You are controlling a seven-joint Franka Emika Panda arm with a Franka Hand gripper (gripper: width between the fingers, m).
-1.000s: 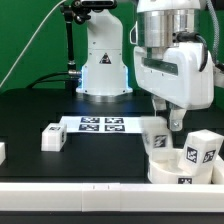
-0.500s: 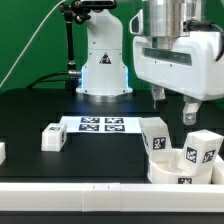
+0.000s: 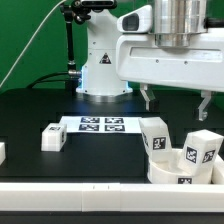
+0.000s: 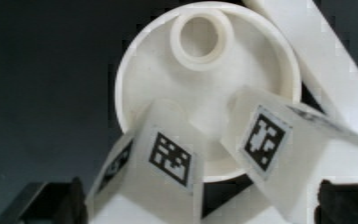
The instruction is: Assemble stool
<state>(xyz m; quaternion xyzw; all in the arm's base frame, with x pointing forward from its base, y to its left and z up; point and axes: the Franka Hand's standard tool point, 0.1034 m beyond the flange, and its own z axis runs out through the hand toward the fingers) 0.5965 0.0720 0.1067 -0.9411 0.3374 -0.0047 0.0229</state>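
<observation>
Exterior view: gripper [image 3: 176, 101] has risen and turned since 1 s ago; fingers spread wide, holding nothing. Seat [image 3: 160, 171] is unmoved at the exterior view's right, first leg [image 3: 155, 137] and second leg [image 3: 201, 151] standing on it. Third leg [image 3: 52, 136] sits beside the marker board [image 3: 100, 124].

Points the claw [image 3: 177, 112] straight down. Holds the two fingers [image 3: 148, 99] spread wide apart, one under each end of the broad white claw body, with nothing gripped between them. Carries the round grey wrist [image 3: 186, 15] upright, directly above the claw. Stands on a white arm base [image 3: 104, 66] well behind the claw.
</observation>
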